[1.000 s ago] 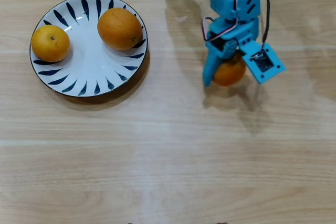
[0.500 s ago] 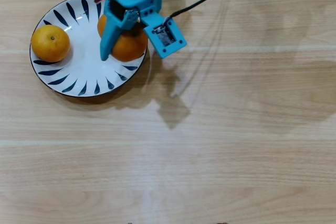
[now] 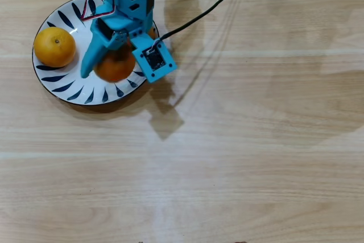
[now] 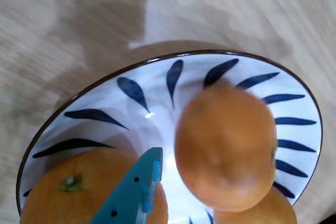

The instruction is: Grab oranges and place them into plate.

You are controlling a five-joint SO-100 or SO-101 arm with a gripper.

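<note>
The white plate [image 3: 60,86] with dark blue leaf strokes lies at the upper left of the overhead view and fills the wrist view [image 4: 131,108]. An orange with a stem dot [image 3: 54,46] rests on its left side and also shows in the wrist view [image 4: 73,192]. A second orange [image 3: 116,68] is over the plate between the jaws of my blue gripper [image 3: 114,72]; it looks blurred in the wrist view [image 4: 226,148]. One blue finger [image 4: 139,187] stands apart from it, so the jaws look open. A third orange [image 4: 257,211] lies at the plate's back right, mostly hidden from overhead.
The light wooden table [image 3: 239,152] stretches to the right and the front of the plate. A black cable [image 3: 210,7] runs from the wrist camera toward the top edge. The arm's shadow falls on the table just right of the plate.
</note>
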